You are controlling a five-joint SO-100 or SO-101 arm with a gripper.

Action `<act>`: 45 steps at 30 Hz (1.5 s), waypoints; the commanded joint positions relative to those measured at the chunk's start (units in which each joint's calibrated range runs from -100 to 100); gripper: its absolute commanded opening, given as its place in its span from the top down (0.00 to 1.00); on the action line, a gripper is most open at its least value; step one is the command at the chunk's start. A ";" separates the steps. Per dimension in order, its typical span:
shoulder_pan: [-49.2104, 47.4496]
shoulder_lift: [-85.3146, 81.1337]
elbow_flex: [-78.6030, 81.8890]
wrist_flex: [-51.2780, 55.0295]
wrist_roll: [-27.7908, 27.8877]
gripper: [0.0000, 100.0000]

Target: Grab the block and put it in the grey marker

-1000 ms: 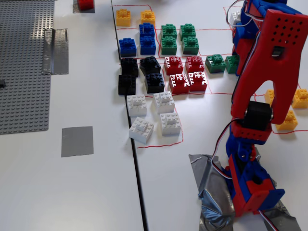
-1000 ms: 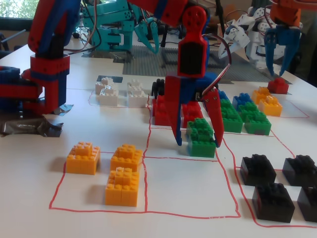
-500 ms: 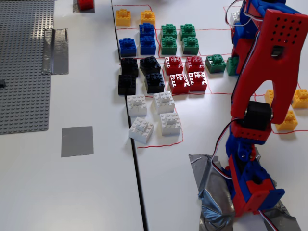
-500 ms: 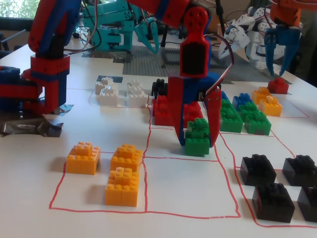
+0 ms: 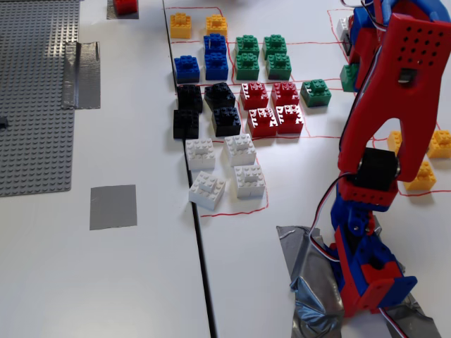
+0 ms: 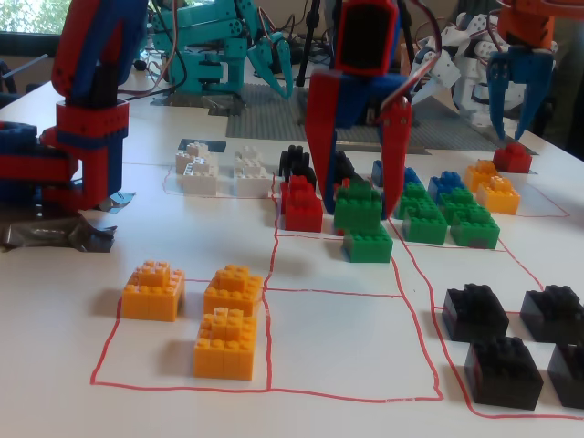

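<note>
Pincer (image 6: 360, 178) is closed on the block (image 6: 368, 243), holding it up off the table. The grey marker (image 5: 113, 206) is left empty, well apart from block.

6 grn blocks (image 5: 247, 65), 5 red bricks (image 5: 254, 95)

One fixed view looks steeply down over the table (image 5: 141, 282); the other sits low at its edge, close. Both share the green bricks (image 6: 415, 214).
</note>
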 commanded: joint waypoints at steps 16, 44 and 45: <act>-35.47 -24.74 4.36 8.89 -1.47 1.00; -71.00 -10.79 19.80 -17.97 4.30 1.00; -71.00 -9.72 19.62 -18.45 4.25 1.00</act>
